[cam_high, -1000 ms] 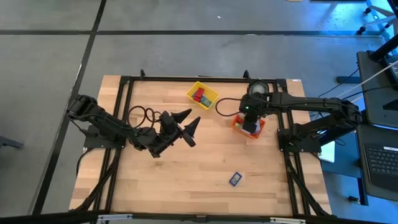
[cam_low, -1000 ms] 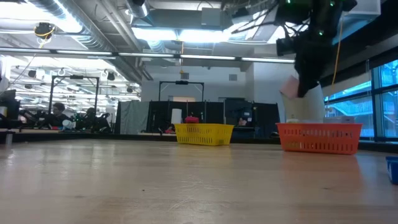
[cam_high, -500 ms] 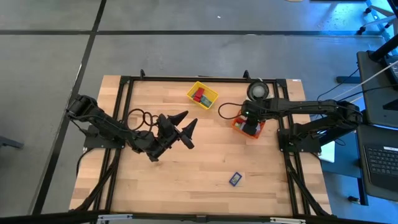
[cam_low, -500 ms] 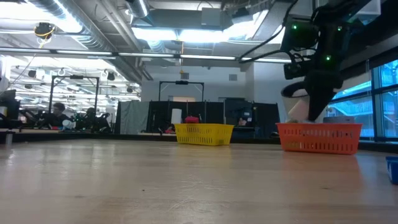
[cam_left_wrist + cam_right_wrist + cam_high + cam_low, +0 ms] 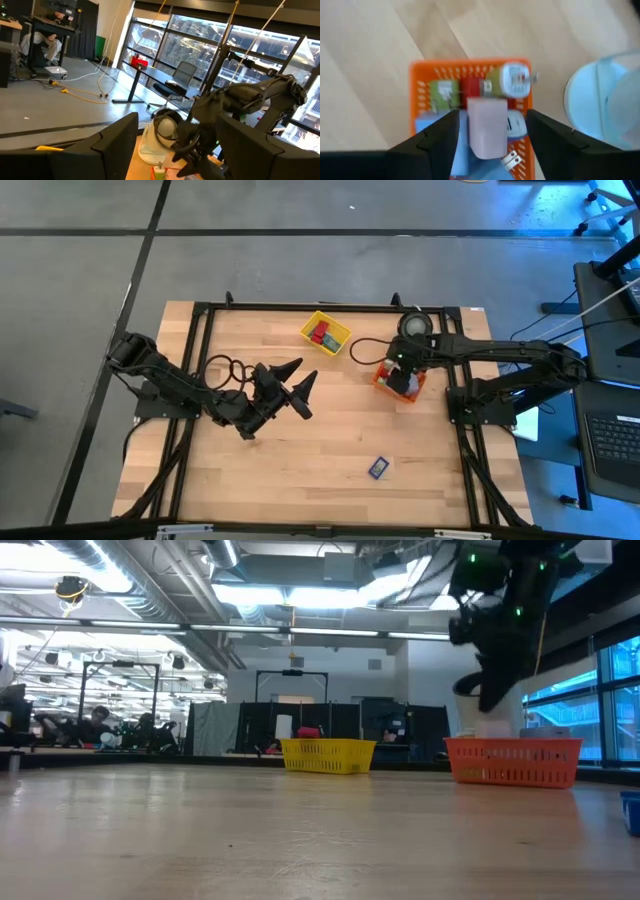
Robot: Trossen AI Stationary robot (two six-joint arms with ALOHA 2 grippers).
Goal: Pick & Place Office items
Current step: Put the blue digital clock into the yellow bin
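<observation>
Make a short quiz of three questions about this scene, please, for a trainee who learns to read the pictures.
1. True or false: the yellow bin holds red pieces.
2. Choose one. The right pincer hangs open over: A) the orange bin; B) the yellow bin; C) bare wood of the table.
3. Fill in the colour: the loose piece that lies alone on the table, outside both bins, is ____.

Key: 1 true; 2 A; 3 blue.
</observation>
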